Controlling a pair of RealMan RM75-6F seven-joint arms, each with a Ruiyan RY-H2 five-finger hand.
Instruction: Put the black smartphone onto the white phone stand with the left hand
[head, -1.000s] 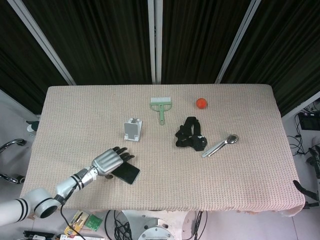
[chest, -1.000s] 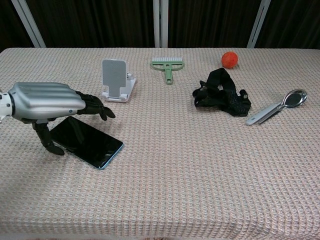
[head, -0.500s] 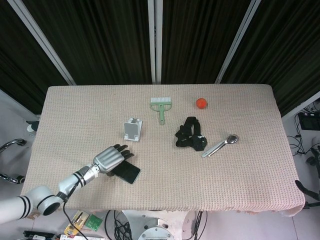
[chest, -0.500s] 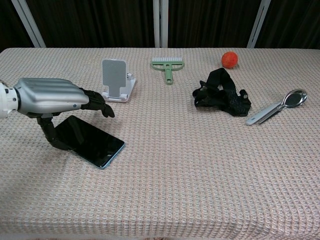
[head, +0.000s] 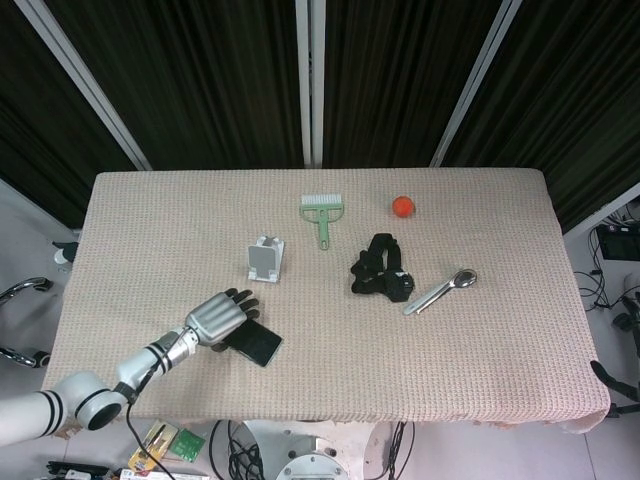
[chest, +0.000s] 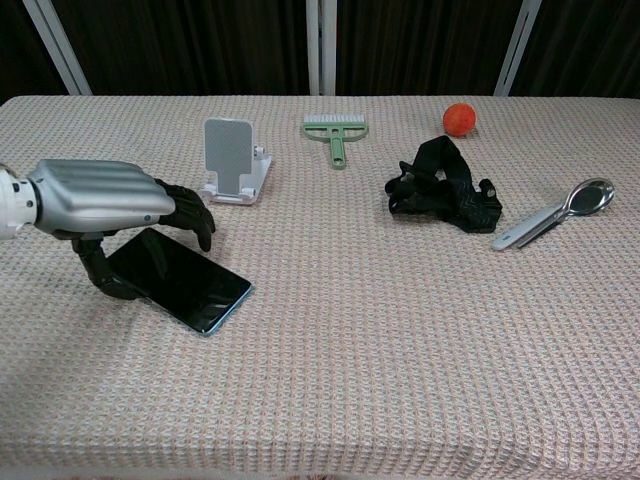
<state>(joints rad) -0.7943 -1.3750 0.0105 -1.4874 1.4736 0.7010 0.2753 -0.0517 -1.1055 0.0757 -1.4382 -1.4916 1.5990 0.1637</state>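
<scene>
The black smartphone (head: 258, 345) (chest: 185, 285) lies near the table's front left. My left hand (head: 215, 318) (chest: 100, 198) covers its left end. The thumb presses the near edge and the fingers (chest: 190, 215) curl down over the far edge, so the hand grips the phone. The phone's right end rests on the cloth. The white phone stand (head: 265, 259) (chest: 232, 160) stands upright and bare, a short way behind the hand. My right hand shows only at the right edge of the head view.
A green brush (head: 322, 214) lies behind the stand. An orange ball (head: 402, 206) sits at the back right. A black strap bundle (head: 380, 268) and a metal spoon (head: 440, 291) lie right of centre. The table's front edge (head: 300, 415) is near the phone.
The left hand's fingers, stretched out above the phone a second ago, have curled down onto its far edge. The phone has shifted slightly to the right.
</scene>
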